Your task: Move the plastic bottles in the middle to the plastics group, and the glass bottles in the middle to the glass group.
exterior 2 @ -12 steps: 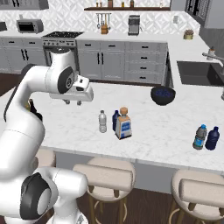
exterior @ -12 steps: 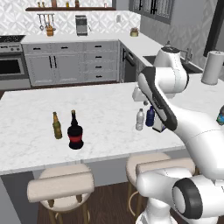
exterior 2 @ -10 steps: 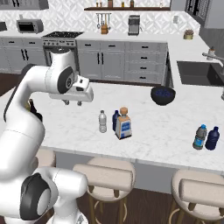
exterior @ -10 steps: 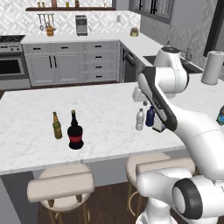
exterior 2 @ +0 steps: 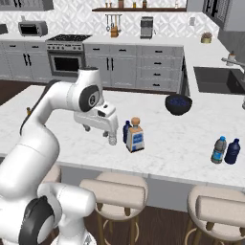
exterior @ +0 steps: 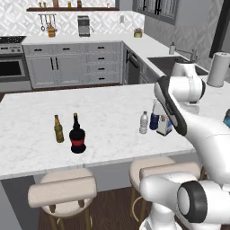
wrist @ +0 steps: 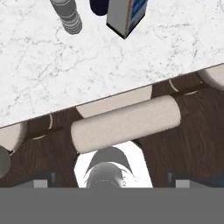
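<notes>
Three bottles stand in the middle of the island: a clear plastic bottle (exterior: 143,122) with a white cap, a dark blue bottle (exterior: 154,121) and a square pale glass bottle (exterior: 164,126) with a tan stopper. My gripper (exterior 2: 98,131) hangs open just left of the clear bottle (exterior 2: 113,139), partly covering it, and holds nothing. The hand view looks down with the clear bottle (wrist: 68,15), blue bottle (wrist: 100,6) and square bottle (wrist: 127,15) along its top edge. The olive bottle (exterior: 58,129) and black red-labelled bottle (exterior: 77,134) stand far left. Two plastic bottles (exterior 2: 219,150) stand at the right.
A dark bowl (exterior 2: 178,104) sits behind the middle bottles. Padded stools (wrist: 127,122) line the island's near edge below the hand. A sink (exterior 2: 217,79) and a paper towel roll (exterior: 217,68) are on the far right counter.
The hand has come down and to the right toward the clear bottle and now overlaps it in the right base view. The bottles have not moved.
</notes>
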